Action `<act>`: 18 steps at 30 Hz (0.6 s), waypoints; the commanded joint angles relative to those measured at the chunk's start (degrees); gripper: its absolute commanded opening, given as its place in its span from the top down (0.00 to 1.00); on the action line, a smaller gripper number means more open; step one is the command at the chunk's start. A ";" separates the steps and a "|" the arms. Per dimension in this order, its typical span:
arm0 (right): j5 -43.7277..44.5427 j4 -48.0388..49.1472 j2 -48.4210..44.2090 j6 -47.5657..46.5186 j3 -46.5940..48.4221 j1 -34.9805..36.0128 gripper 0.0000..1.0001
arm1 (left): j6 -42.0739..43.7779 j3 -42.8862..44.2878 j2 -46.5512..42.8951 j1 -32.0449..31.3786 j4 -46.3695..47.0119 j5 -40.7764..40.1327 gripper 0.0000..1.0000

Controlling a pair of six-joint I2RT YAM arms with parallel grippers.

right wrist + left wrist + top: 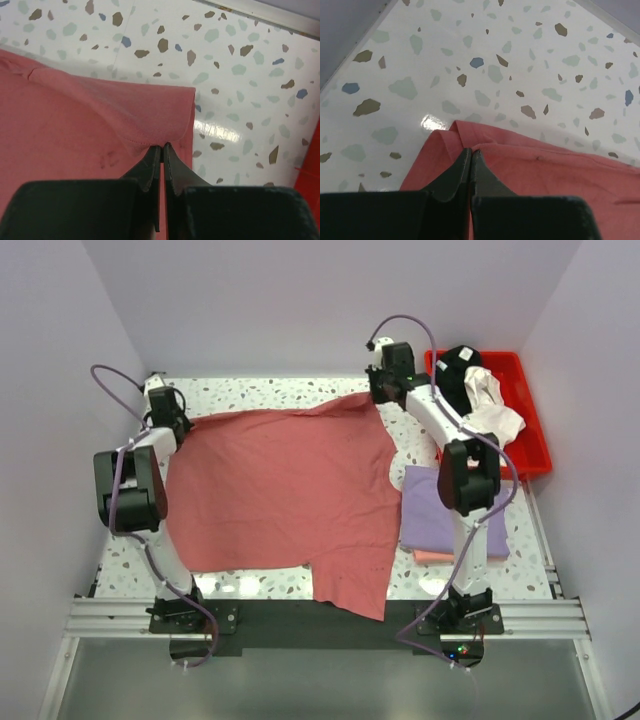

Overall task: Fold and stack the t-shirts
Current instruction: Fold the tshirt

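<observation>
Both sets of jaws are pinched tight on the dusty red t-shirt (280, 490), the left gripper (471, 151) and right gripper (162, 146) at its far corners. It lies spread across the table (250, 390). Draw both corners evenly; the near flap seems rumpled.

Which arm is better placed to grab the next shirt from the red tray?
Right. The red tray sits far right, close beside the right claw; the left claw is across the table. Both are shut on the dusty red shirt, so release first.
</observation>
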 commanded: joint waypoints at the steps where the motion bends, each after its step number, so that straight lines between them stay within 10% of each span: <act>1: -3.69 -2.13 -9.56 1.98 -5.45 -0.01 1.00 | 0.26 -6.12 -10.15 0.00 5.83 -3.25 1.00; 18: -5.28 -12.15 -32.85 3.65 -28.22 0.08 1.00 | -1.50 -22.31 -25.82 0.44 6.19 -6.24 1.00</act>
